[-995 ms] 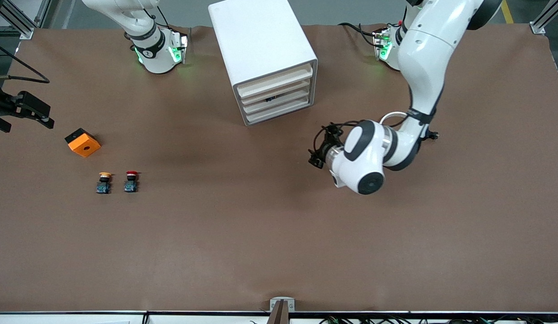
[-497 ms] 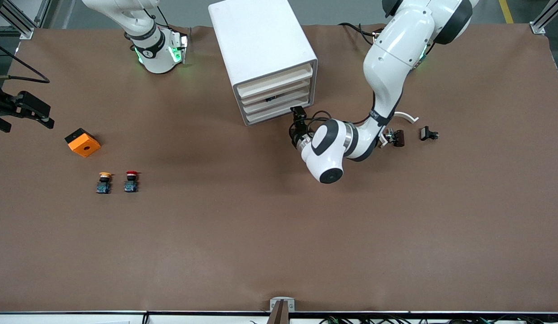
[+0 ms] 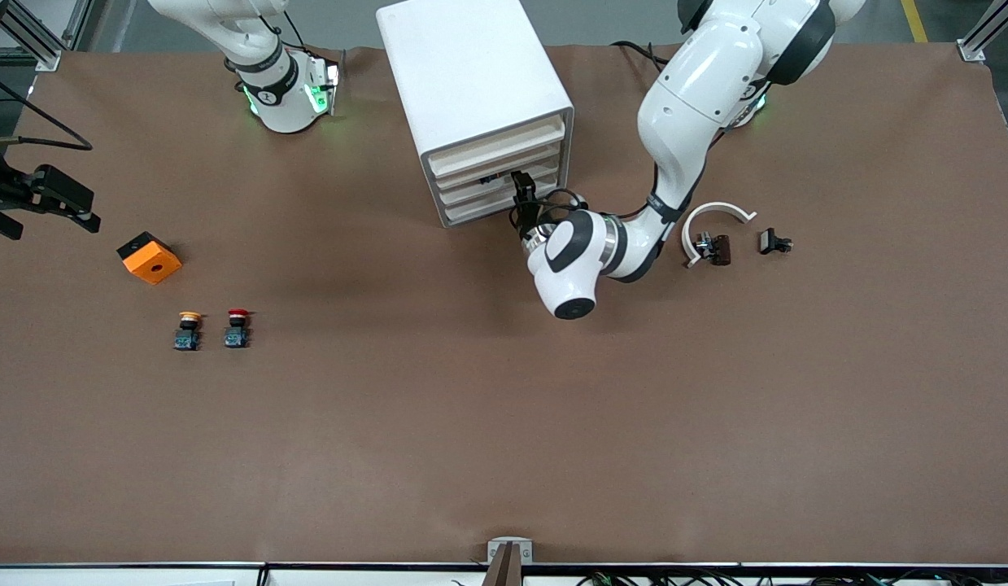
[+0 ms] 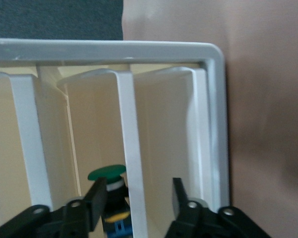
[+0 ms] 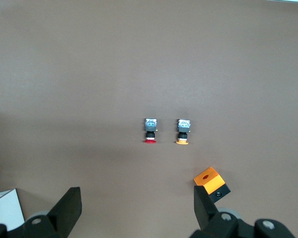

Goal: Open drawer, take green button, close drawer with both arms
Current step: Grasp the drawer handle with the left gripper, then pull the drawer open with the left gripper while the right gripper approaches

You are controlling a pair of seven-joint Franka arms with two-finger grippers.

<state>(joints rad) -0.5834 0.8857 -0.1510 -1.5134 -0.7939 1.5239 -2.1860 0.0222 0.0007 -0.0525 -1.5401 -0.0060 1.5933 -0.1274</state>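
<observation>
One green-capped button (image 4: pixel 111 198) stands upright inside the cabinet (image 3: pixel 471 81).

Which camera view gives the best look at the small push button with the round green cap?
The left wrist view: the green-capped push button sits inside the white drawer cabinet, close by the open left gripper. The front view shows only a dark speck there. The right wrist view does not show it.

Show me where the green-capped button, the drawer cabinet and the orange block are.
green-capped button (image 4: pixel 107 172): left wrist view, on its round green cap, inside the cabinet.
drawer cabinet (image 3: pixel 463 69): front view, on its bare white top.
orange block (image 3: pixel 150 259): front view, on its top face beside the hole.
</observation>
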